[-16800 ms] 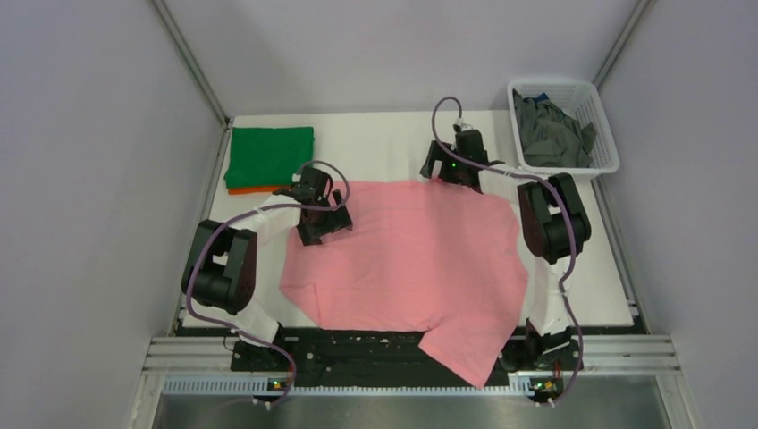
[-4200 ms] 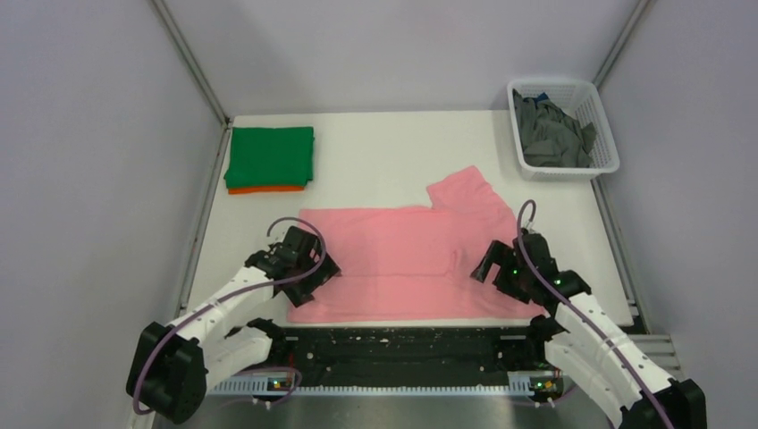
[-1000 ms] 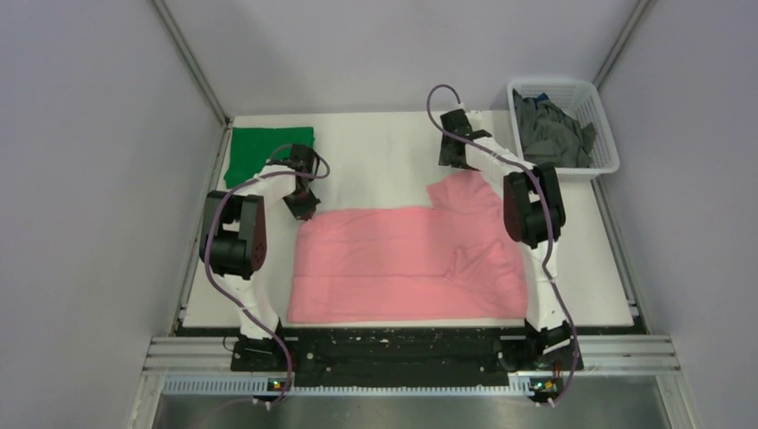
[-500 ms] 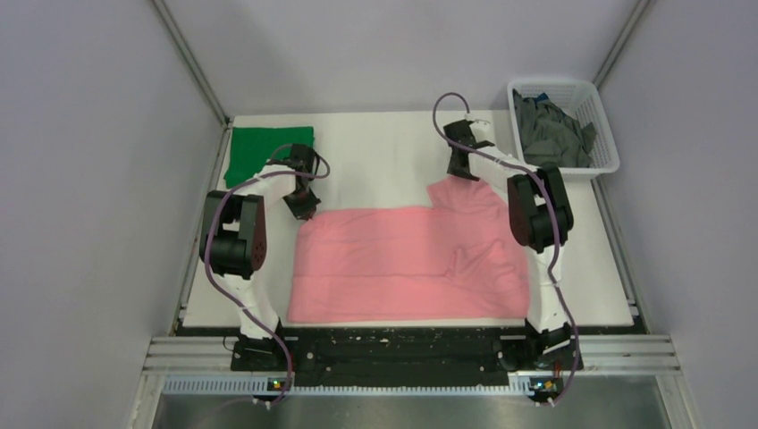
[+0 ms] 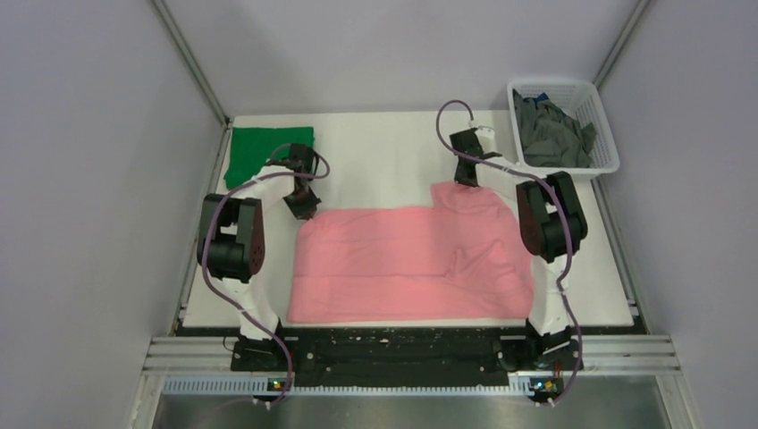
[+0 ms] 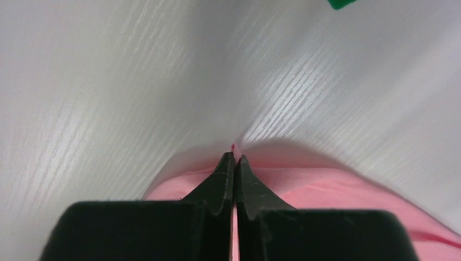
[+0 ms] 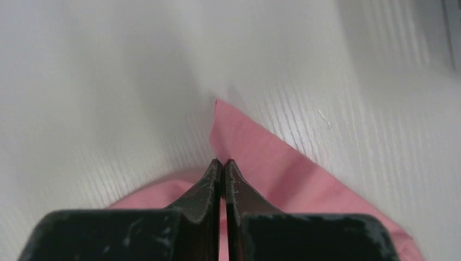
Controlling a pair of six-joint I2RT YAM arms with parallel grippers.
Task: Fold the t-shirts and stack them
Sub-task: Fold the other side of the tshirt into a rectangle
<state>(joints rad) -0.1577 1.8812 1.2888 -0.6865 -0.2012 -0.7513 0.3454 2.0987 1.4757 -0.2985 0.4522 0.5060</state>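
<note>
The light pink t-shirt (image 5: 402,259) lies folded across the middle of the table, with one sleeve sticking out at its far right. My left gripper (image 5: 305,207) is shut on the shirt's far left corner. In the left wrist view, pink cloth (image 6: 326,187) shows between the closed fingertips of that gripper (image 6: 234,157). My right gripper (image 5: 465,179) is shut on the sleeve's far corner. The right wrist view shows it (image 7: 222,161) pinching the pink cloth (image 7: 261,147). A folded green t-shirt (image 5: 264,152) lies at the far left.
At the far right corner stands a white lattice basket (image 5: 565,170) holding crumpled dark grey t-shirts (image 5: 550,130). White table (image 5: 375,152) shows between the green shirt and the basket. Grey walls close in on both sides.
My right gripper came down and nearer from beyond the sleeve, then closed on the sleeve's corner. The left gripper stayed shut on its corner without moving.
</note>
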